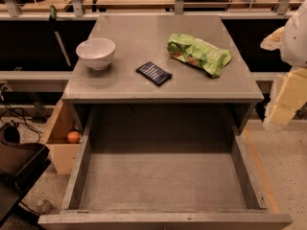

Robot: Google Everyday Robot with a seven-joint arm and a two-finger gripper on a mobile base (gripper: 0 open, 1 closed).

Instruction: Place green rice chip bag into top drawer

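— Well, is the top drawer [163, 176] open?
— Yes. The gripper [284, 99] hangs at the right side, wide open. Farther back, the green rice chip bag [199, 54] lies on the tabletop [139, 32]. It likely needs grabbing first.

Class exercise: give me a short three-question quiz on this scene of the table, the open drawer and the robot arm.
1. True or false: the green rice chip bag lies inside the top drawer.
2. Which lies nearest the white bowl? A) the dark-blue packet B) the bag C) the pincer
3. Fill in: the pincer is at the ___ edge of the view, beside the tabletop.
Key: 1 false, it lies on the tabletop; 2 A; 3 right.
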